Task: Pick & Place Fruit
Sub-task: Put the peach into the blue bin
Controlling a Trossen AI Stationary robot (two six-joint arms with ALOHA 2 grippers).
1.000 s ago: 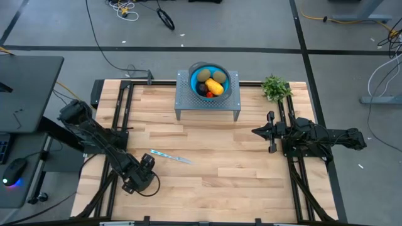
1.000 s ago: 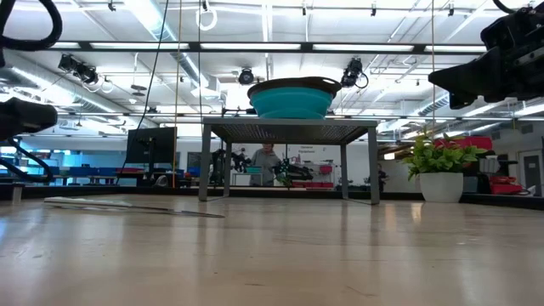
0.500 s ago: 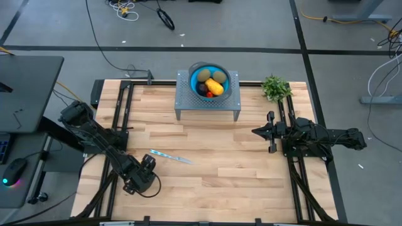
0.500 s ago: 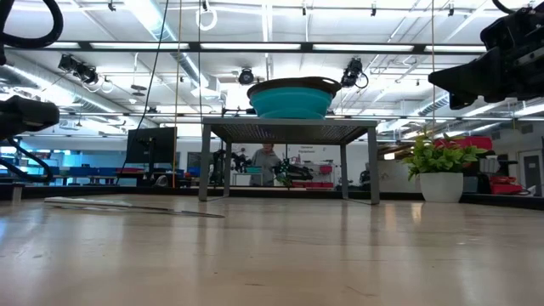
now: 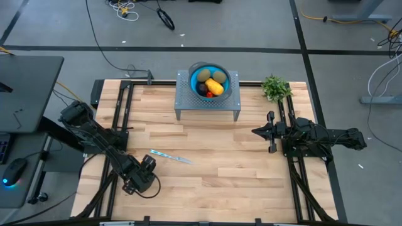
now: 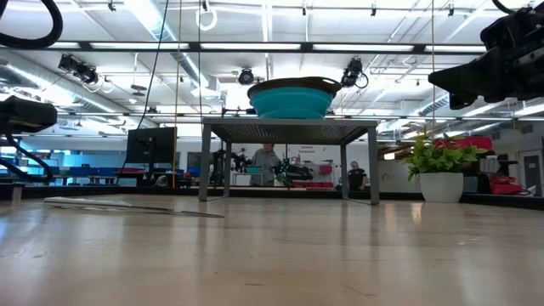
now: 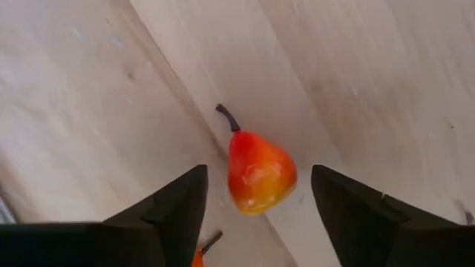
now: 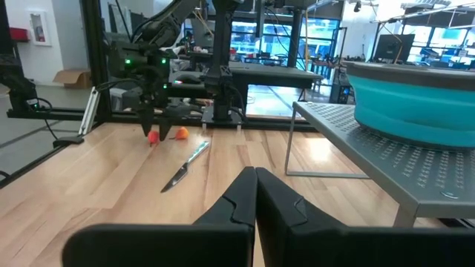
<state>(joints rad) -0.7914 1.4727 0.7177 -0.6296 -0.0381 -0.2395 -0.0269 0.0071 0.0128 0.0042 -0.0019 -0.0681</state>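
Glossy plastic-looking fruit (image 7: pixel 258 172) on smooth wood table (image 7: pixel 356 67); perforated metal stand (image 5: pixel 208 99).

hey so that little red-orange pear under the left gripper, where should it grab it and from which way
Probably across its round belly, coming straight down. In the left wrist view the pear lies on its side on the table, the thin stem pointing away, and the left gripper hangs open with a finger on either side. The stem looks too slim to pinch.

Left arm stretched low toward the near left of the surface (image 5: pixel 207 157), left gripper (image 5: pixel 139 177) pointing down, fingers (image 7: pixel 172 204) spread apart. Right arm folded at the right side, right gripper (image 5: pixel 259 132) raised, fingers (image 8: pixel 276 202) pressed together.
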